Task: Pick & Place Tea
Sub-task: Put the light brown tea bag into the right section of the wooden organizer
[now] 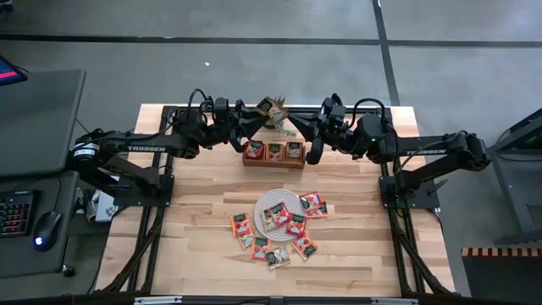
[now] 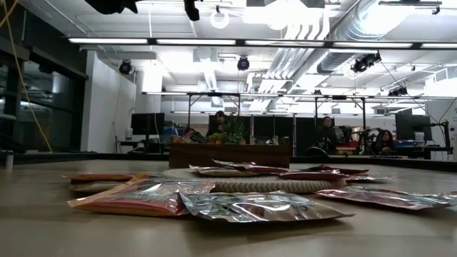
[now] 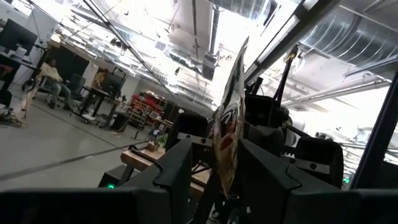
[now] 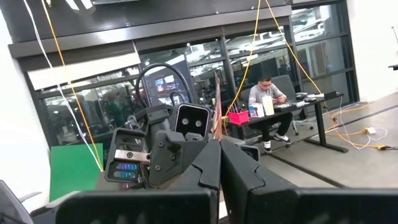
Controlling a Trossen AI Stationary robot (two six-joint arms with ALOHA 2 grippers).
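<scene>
One tea sachet (image 1: 273,108) hangs high above the wooden three-compartment tray (image 1: 273,163) at the table's far middle, where both arms meet. My right gripper (image 4: 219,144) comes from the right and is shut on it. My left gripper (image 3: 216,149) comes from the left and stands open, one finger on each side of the sachet (image 3: 227,124), which shows edge-on there. Several more sachets (image 1: 296,225) lie flat on and around the round whitish mat (image 1: 264,203) near the table's middle. The tray holds a sachet in each compartment. My right gripper pinches the sachet's edge (image 4: 217,122) between its two shut fingers, coming about level from the table's right. The sachet stands on edge beyond the fingertips, lifted clear above the tray. My left gripper: I cannot tell whether either finger (image 3: 261,168) touches the sachet.
In the low view the loose sachets (image 2: 250,205) fill the foreground, with the mat and tray (image 2: 228,154) behind them. A keyboard and mouse (image 1: 47,227) sit on a side desk to the left. People sit at desks in the room beyond.
</scene>
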